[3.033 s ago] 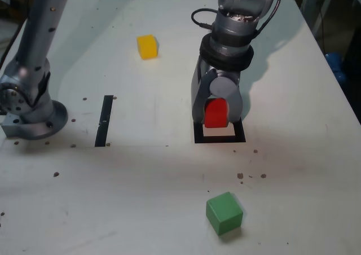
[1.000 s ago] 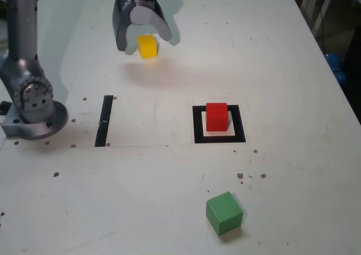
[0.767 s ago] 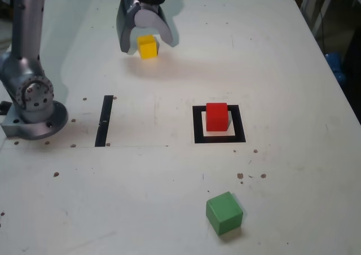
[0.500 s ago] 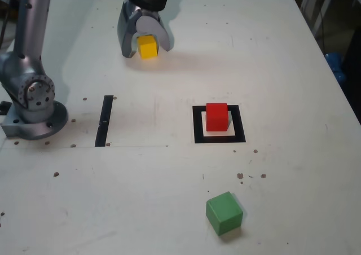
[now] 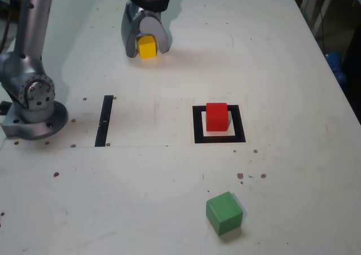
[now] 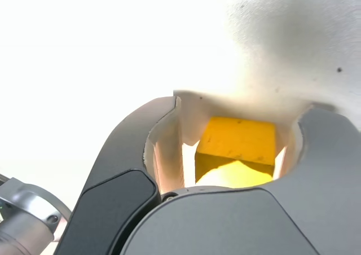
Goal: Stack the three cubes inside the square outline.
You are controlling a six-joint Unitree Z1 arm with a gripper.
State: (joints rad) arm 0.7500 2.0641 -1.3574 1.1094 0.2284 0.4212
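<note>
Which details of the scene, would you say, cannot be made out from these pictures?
- Yellow cube, exterior view: its rear faces, turned away.
- Metallic grey arm, exterior view: upper part, cut off by the top edge.
- White table, wrist view: surface detail, lost in glare.

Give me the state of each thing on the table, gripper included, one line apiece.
Gripper: partly open, jaws astride the yellow cube, gaps visible on both sides
Yellow cube: between the jaws, not gripped
Red cube: standing alone inside the outline, nothing stacked on it
Green cube: resting outside the outline, turned at an angle
Outline: flat, around the red cube
</note>
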